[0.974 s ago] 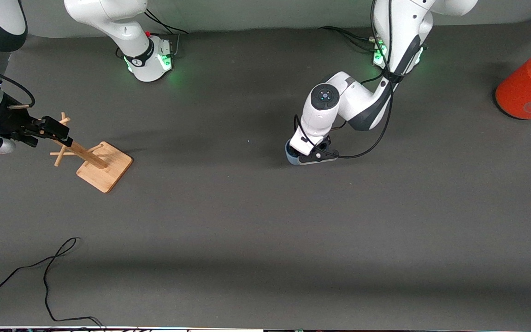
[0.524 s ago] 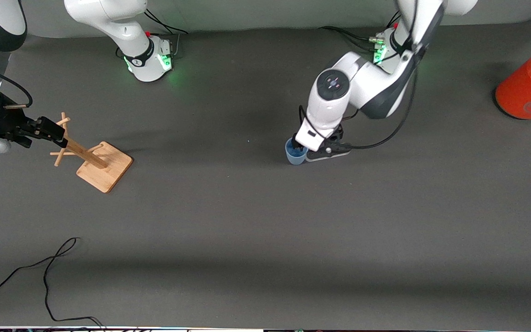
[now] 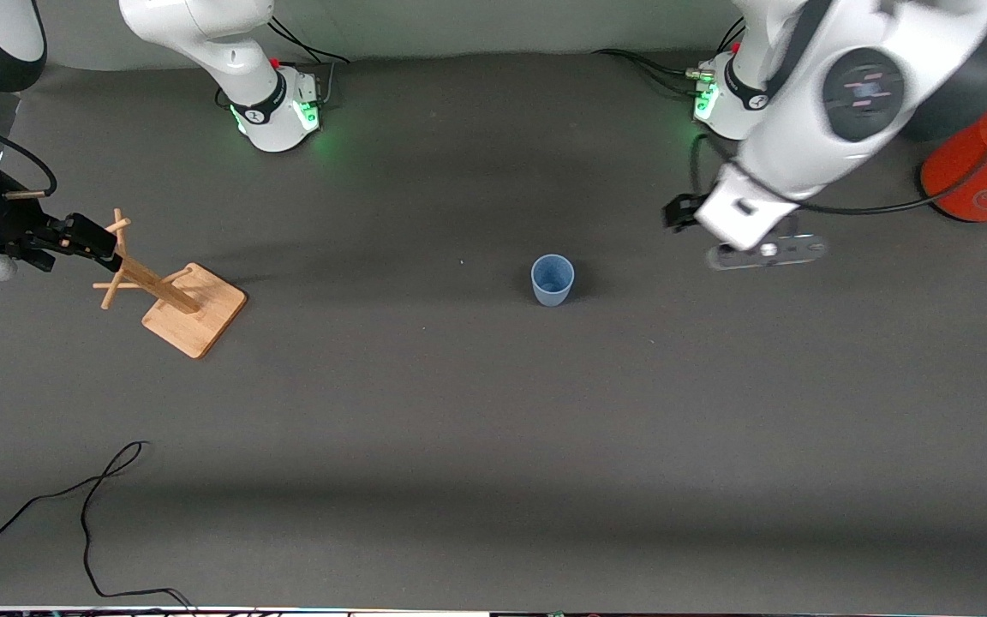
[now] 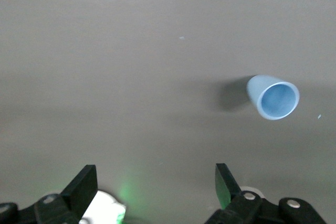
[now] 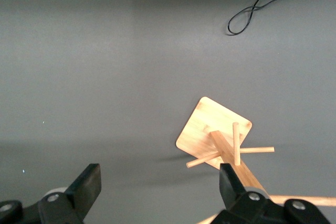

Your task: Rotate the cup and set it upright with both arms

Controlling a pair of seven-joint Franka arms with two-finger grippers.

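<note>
The light-blue cup stands upright on the dark table, mouth up, near the middle. It also shows in the left wrist view, free of any grip. My left gripper is up in the air, off the cup toward the left arm's end of the table. It is open and empty. My right gripper waits over the top of the wooden peg rack at the right arm's end. It is open and empty.
The wooden peg rack stands on its square base and also shows in the right wrist view. A large orange can with a grey lid stands at the left arm's end. A black cable lies near the table's front edge.
My left gripper let go of the cup, rose and swung away toward the left arm's end. The cup stays upright where it was. The right gripper has barely moved.
</note>
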